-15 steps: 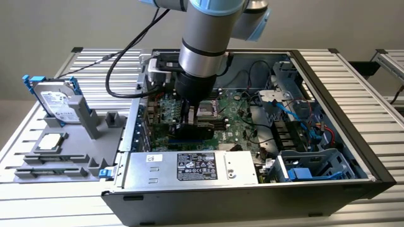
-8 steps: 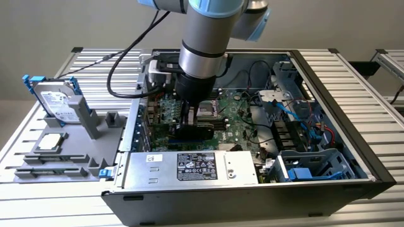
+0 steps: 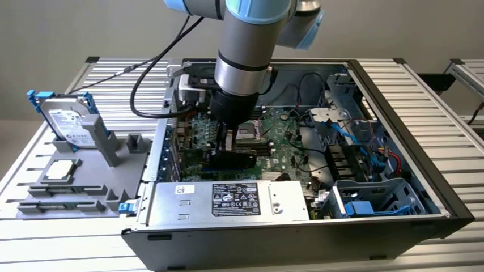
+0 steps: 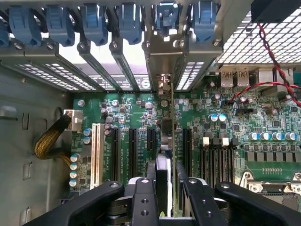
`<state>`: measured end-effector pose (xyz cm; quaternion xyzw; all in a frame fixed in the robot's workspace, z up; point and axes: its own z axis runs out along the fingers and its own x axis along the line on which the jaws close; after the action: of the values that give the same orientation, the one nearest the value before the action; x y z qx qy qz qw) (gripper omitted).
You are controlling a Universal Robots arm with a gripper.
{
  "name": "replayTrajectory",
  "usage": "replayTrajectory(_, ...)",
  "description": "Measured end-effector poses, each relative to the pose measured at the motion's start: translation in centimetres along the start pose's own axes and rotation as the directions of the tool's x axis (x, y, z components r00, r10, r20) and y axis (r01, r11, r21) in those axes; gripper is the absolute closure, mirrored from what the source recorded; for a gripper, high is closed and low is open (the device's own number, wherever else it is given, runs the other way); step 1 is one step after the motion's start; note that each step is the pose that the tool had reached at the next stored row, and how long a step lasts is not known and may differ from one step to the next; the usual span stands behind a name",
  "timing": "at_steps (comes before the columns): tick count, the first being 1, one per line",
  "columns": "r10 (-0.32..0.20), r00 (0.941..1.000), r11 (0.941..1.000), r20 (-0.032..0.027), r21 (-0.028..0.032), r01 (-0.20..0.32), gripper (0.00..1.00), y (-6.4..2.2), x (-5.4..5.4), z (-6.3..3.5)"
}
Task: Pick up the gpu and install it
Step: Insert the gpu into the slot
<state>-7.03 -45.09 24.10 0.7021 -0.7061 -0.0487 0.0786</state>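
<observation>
My gripper [image 3: 231, 146] reaches down into the open computer case [image 3: 393, 85], over the green motherboard [image 3: 291, 141]. It is opening around the gpu [image 4: 165, 141], which I see edge-on in the wrist view between the black fingers [image 4: 143, 200]. The card stands upright, in line with a black expansion slot [image 4: 186, 146] area. Its silver end bracket [image 4: 162, 84] sits against the case's rear slot openings. In the exterior view the gpu [image 3: 230, 157] shows as a dark block under the gripper, low at the board. Whether it is fully seated I cannot tell.
Blue slot latches [image 4: 94, 23] line the rear wall. A yellow cable bundle [image 4: 49, 139] and red-black wires [image 4: 268, 84] lie beside the board. Outside the case, a grey holder [image 3: 90, 187] carries a hard drive [image 3: 67, 122] and a processor chip [image 3: 60, 169]. The power supply [image 3: 226, 199] sits in front.
</observation>
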Motion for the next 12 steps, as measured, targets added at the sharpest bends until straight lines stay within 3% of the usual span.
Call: replayTrajectory(12,0.000,1.0000,1.0000,-0.0006,-0.0027,0.000,0.73,0.02,0.00,-0.01)
